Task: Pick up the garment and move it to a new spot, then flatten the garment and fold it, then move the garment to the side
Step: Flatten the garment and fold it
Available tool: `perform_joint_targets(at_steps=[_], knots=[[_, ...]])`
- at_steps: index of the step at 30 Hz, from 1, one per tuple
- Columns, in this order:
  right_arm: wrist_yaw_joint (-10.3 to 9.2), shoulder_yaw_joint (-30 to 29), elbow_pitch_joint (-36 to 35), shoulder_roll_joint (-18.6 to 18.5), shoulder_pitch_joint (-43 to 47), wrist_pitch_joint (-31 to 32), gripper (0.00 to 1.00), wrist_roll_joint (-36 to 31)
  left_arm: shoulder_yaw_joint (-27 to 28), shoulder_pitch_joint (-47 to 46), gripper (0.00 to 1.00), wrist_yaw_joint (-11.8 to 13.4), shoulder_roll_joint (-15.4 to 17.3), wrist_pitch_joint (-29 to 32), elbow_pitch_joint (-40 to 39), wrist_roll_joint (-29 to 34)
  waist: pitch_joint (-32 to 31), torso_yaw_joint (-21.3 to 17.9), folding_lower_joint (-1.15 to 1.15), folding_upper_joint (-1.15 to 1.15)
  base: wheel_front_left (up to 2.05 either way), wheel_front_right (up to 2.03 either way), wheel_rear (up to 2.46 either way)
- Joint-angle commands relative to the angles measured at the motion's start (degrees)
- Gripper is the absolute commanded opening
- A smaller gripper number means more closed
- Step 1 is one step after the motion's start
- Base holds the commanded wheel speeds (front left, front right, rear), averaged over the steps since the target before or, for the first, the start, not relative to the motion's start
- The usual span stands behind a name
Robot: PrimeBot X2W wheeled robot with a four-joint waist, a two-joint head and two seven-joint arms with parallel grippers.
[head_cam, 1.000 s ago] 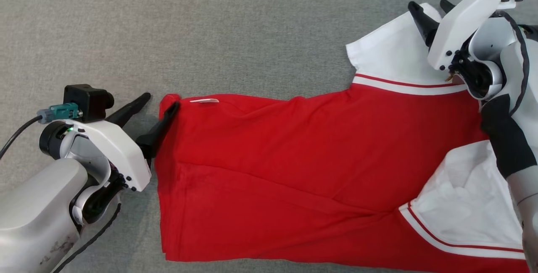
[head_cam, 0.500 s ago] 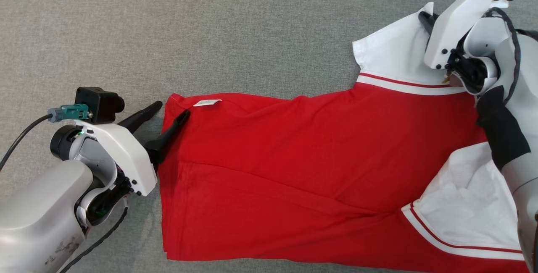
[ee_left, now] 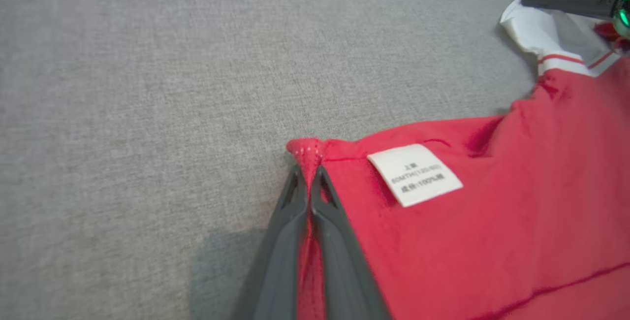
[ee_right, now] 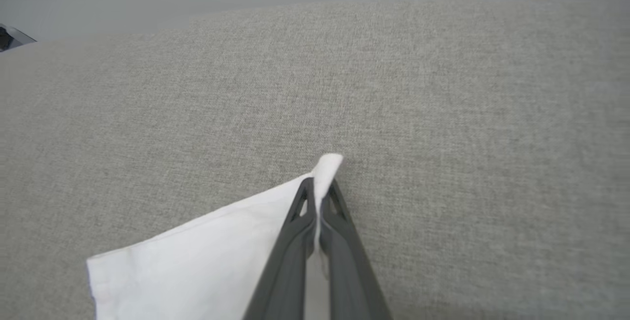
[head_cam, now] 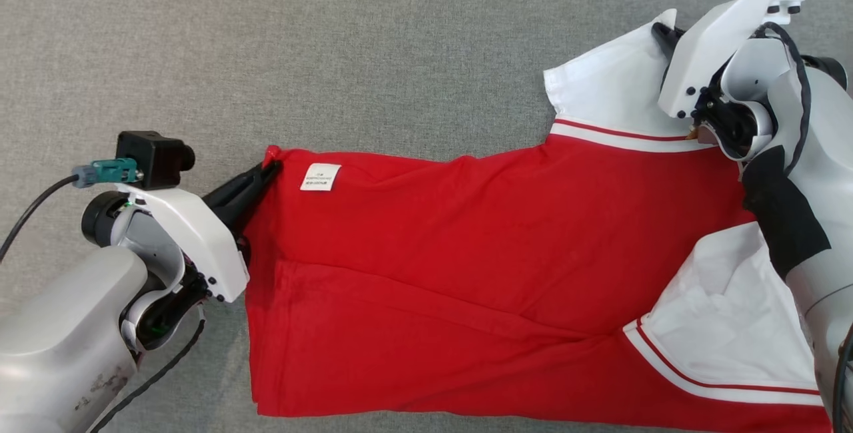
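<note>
On the grey surface (head_cam: 333,53) the red-and-white garment (head_cam: 466,273) lies spread; the left gripper (ee_left: 309,175) is clenched on its hem corner, the right gripper (ee_right: 319,189) on what looks like a white sleeve tip. I judge the fold is beginning; next both must lift and carry that edge across together
</note>
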Motion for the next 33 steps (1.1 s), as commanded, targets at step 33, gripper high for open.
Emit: perform_joint_targets(at_steps=[33], knots=[[0.01, 13.1, -9.9, -6.3, 11.9, -8.0, 0.0, 14.7, 0.6, 8.2, 0.0, 1.3, 3.3, -1.2, 2.8, -4.8, -14.4, -5.5, 0.0, 0.0, 0.0, 0.0, 0.0]])
